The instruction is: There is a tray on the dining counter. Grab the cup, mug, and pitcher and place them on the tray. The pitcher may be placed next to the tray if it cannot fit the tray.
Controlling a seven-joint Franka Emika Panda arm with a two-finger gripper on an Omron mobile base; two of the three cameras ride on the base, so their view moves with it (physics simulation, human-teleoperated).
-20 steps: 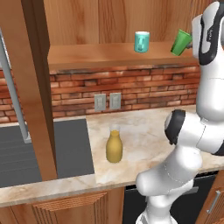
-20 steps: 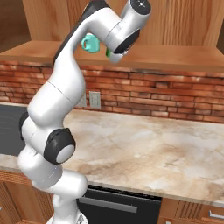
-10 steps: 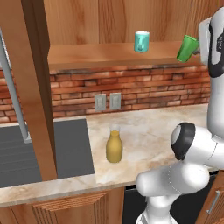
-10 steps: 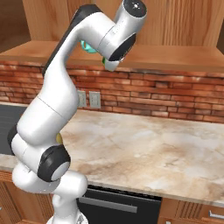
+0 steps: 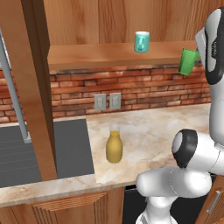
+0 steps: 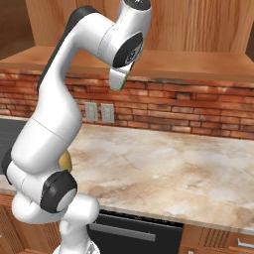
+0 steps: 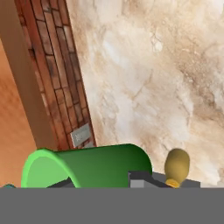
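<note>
Small bright green handleless cup (image 5: 188,61) gripped in the fingers (image 7: 131,177), held tilted in the air just off the wooden shelf (image 5: 96,54), above the marble worktop (image 5: 148,131). Pale teal mug (image 5: 141,41) sits on the shelf; mustard-yellow bottle-shaped pitcher (image 5: 114,146) stands on the worktop below. Risk: the grip looks shallow (near the cup's base, hard to confirm), so a fast swing could drop the cup.

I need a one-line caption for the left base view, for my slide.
Gripper holds the green cup tilted off the wooden shelf; mug on shelf, pitcher on the counter below.
</note>
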